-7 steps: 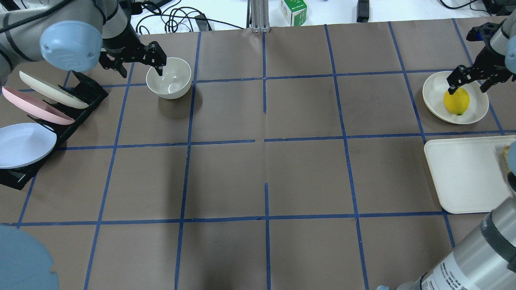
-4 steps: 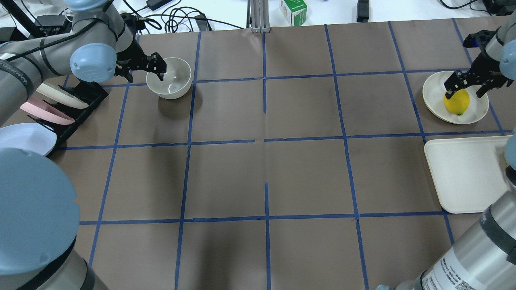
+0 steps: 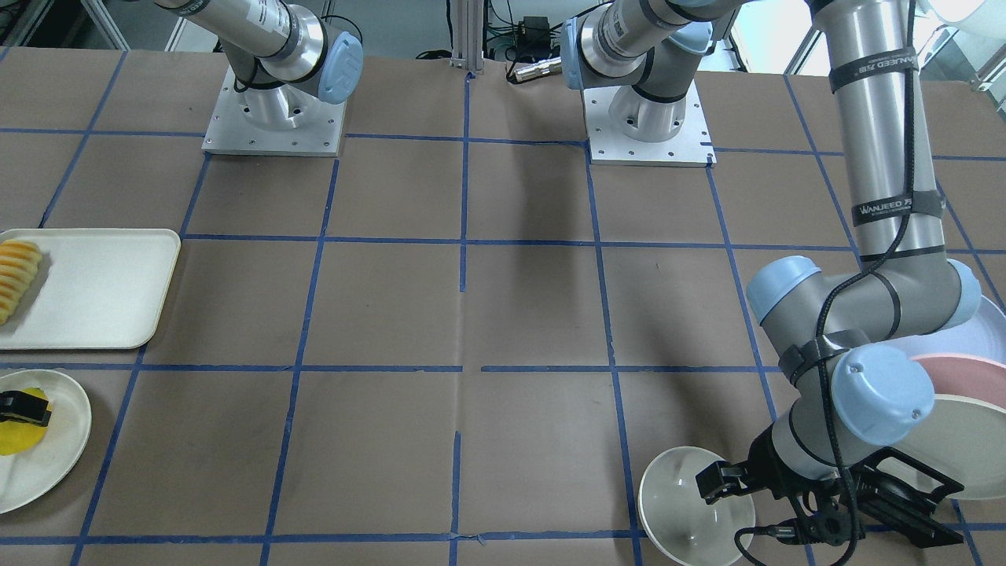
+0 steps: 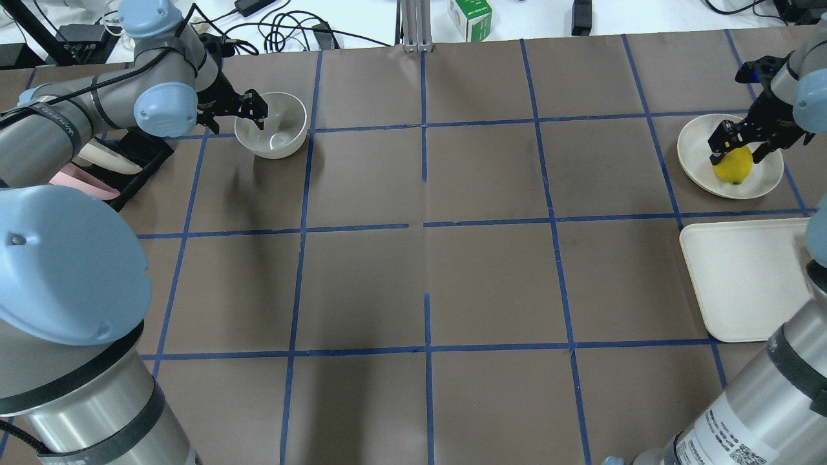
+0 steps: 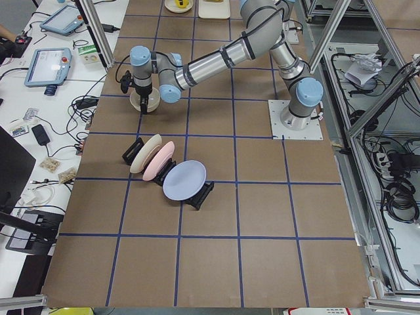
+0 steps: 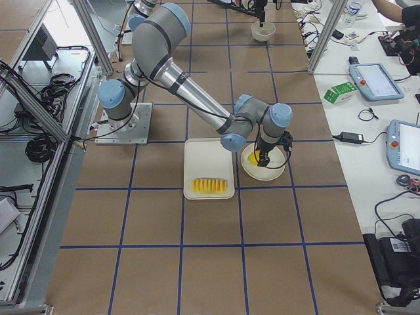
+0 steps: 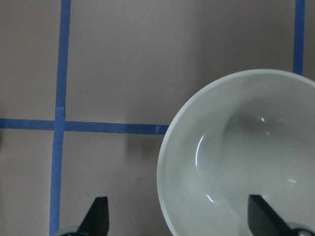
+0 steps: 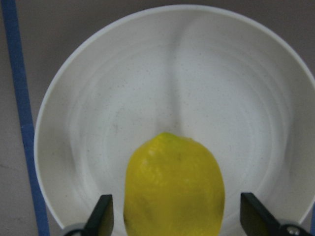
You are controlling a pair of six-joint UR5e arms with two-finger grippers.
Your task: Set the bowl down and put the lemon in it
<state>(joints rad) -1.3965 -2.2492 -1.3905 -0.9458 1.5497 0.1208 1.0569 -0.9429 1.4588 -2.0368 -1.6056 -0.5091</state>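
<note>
The cream-white bowl (image 4: 278, 132) stands upright at the table's far left, also seen in the front view (image 3: 684, 503). My left gripper (image 4: 236, 118) is open and straddles the bowl's left rim, with one finger inside and one outside; the left wrist view shows the rim (image 7: 165, 167) between the fingertips. The yellow lemon (image 4: 733, 166) lies on a flat white plate (image 4: 694, 148) at the far right. My right gripper (image 4: 738, 150) is open, with one finger on each side of the lemon (image 8: 172, 191) and small gaps showing.
A black rack (image 4: 129, 161) with blue, pink and cream plates stands left of the bowl. A cream tray (image 4: 743, 278) sits near the lemon plate, and a ridged bread roll lies on it. A green box (image 4: 470, 16) and cables lie beyond the table's far edge.
Both grippers have come lower, the left one over the bowl's rim and the right one around the lemon. The left arm has swung. Bowl and lemon have not moved.
</note>
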